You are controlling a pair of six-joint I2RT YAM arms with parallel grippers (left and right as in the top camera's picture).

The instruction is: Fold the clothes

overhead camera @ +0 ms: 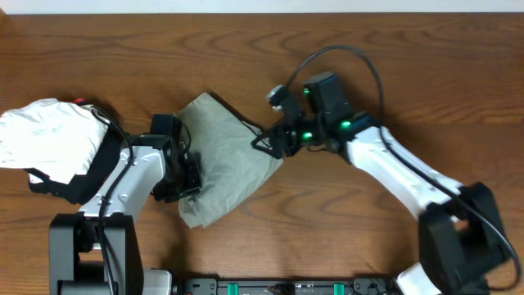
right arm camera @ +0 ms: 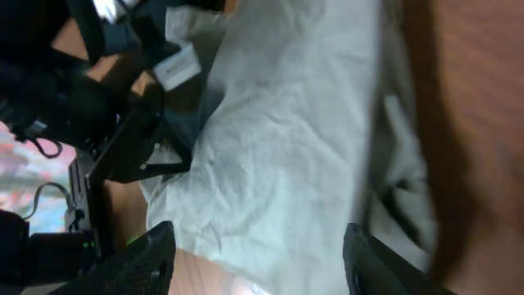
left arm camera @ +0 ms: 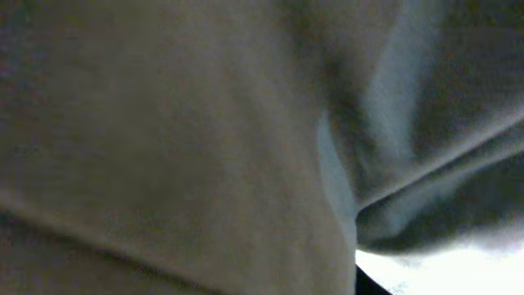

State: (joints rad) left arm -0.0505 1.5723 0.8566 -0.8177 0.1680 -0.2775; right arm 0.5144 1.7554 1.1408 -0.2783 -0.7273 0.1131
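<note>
Bare brown wooden table point(overhead camera: 442, 74) leaves passage along the far side, while the folded pale khaki cotton shorts point(overhead camera: 225, 160) fill the centre, a crumpled white cloth garment point(overhead camera: 41, 135) blocks the left end, and the white-and-black right arm point(overhead camera: 401, 168) crosses the right half.

overhead: high, straight down on bench point(overhead camera: 426, 49).
left wrist: pressed against shorts point(left arm camera: 164, 123), blurred.
right wrist: near, shares shorts with overhead.

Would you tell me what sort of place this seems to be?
Probably a robot lab bench: left arm and right arm at a wooden table, with khaki shorts and a white garment.
</note>
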